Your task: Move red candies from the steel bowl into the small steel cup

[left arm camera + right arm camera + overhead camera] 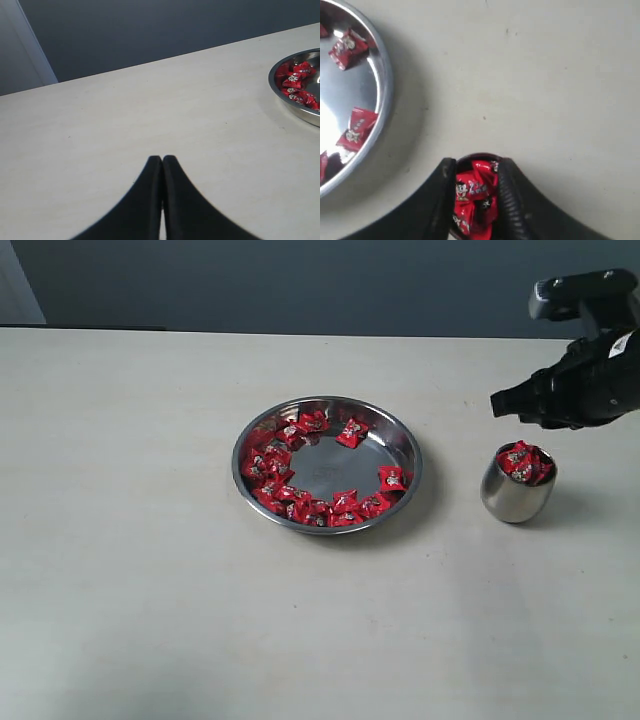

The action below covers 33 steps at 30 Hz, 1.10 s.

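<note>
The steel bowl [326, 531] sits mid-table with many red candies [300, 502] ringed round its flat bottom. To its right stands the small steel cup [512, 498], heaped with red candies [524, 462]. My right gripper [500, 403] hovers above and just behind the cup, open. In the right wrist view the cup's candies [475, 192] show between the parted fingers of the right gripper [477, 167], and the bowl's rim [385, 100] curves past nearby. My left gripper [162, 159] is shut on nothing, high over bare table away from the bowl [295, 109]. It is out of the exterior view.
The pale table [150, 590] stretches wide on all sides of the bowl and cup. A dark wall [300, 280] runs behind the table's far edge.
</note>
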{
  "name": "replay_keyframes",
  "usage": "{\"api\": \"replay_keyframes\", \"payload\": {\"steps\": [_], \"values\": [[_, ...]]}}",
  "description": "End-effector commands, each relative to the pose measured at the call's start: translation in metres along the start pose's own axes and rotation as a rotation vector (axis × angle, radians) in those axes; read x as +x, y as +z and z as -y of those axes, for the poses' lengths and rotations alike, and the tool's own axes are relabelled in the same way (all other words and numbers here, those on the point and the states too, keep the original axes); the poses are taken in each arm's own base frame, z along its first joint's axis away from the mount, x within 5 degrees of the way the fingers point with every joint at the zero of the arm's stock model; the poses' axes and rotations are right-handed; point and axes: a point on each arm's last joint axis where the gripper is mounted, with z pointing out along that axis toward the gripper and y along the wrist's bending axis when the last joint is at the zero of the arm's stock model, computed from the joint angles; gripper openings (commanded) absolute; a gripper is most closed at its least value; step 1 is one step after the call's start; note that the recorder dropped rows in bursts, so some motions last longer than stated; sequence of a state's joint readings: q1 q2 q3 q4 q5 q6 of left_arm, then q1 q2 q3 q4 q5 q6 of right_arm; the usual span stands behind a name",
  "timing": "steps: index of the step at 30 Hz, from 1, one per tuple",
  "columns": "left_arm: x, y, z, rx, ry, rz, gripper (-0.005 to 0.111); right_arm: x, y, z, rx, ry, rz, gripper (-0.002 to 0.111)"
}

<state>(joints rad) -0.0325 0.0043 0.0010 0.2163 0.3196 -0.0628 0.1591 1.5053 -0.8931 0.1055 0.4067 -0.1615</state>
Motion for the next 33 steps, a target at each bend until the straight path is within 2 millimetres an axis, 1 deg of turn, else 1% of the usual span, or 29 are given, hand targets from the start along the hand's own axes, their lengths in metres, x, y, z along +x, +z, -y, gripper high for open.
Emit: {"api": "replay_keyframes", "payload": {"steps": [1,2,3,5,9,13,16,17,18,21,24,26,27,28,29,30,31,32,33], "values": [[-0.001,0.0,0.0,-0.001,-0.003,0.012,0.0,-0.003,-0.034,-0.001,-0.012,0.053,0.046,0.028],[-0.001,0.0,0.0,-0.001,-0.003,0.012,0.0,-0.002,-0.042,-0.002,-0.022,0.065,0.048,0.025],[-0.001,0.0,0.0,-0.001,-0.003,0.012,0.0,-0.001,-0.049,-0.004,-0.031,0.069,0.047,0.018],[-0.001,0.0,0.0,-0.001,-0.003,0.012,0.0,-0.001,-0.063,-0.007,-0.041,0.062,0.068,-0.001],[-0.001,0.0,0.0,-0.001,-0.003,0.012,0.0,0.001,-0.093,-0.018,-0.088,0.064,0.124,0.0],[-0.001,0.0,0.0,-0.001,-0.003,0.012,0.0,0.009,-0.116,-0.022,-0.118,0.067,0.113,0.0],[-0.001,0.0,0.0,-0.001,-0.003,0.012,0.0,0.014,-0.124,-0.023,-0.126,0.061,0.091,0.0],[-0.001,0.0,0.0,-0.001,-0.003,0.012,0.0,0.014,-0.126,-0.023,-0.124,0.061,0.107,0.0],[-0.001,0.0,0.0,-0.001,-0.003,0.012,0.0,0.008,-0.13,-0.021,-0.106,0.057,0.182,0.0],[-0.001,0.0,0.0,-0.001,-0.003,0.012,0.0,0.002,-0.132,-0.02,-0.094,0.061,0.26,0.0],[-0.001,0.0,0.0,-0.001,-0.003,0.012,0.0,0.005,-0.129,-0.02,-0.096,0.067,0.227,0.0],[-0.001,0.0,0.0,-0.001,-0.003,0.012,0.0,0.016,-0.115,-0.02,-0.077,0.057,0.242,0.0],[-0.001,0.0,0.0,-0.001,-0.003,0.012,0.0,0.025,-0.107,-0.017,-0.053,0.077,0.337,0.0],[-0.001,0.0,0.0,-0.001,-0.003,0.012,0.0,0.035,-0.103,-0.016,-0.044,0.099,0.396,0.0],[-0.001,0.0,0.0,-0.001,-0.003,0.012,0.0,0.052,-0.105,-0.015,-0.035,0.128,0.468,0.0],[-0.001,0.0,0.0,-0.001,-0.003,0.012,0.0,0.063,-0.108,-0.014,-0.023,0.133,0.511,0.0],[-0.001,0.0,0.0,-0.001,-0.003,0.012,0.0,0.087,-0.114,-0.008,0.013,0.158,0.56,0.0],[-0.001,0.0,0.0,-0.001,-0.003,0.012,0.0,0.108,-0.125,-0.003,0.053,0.181,0.608,0.0],[-0.001,0.0,0.0,-0.001,-0.003,0.012,0.0,0.122,-0.127,0.001,0.088,0.198,0.628,0.0]]}}
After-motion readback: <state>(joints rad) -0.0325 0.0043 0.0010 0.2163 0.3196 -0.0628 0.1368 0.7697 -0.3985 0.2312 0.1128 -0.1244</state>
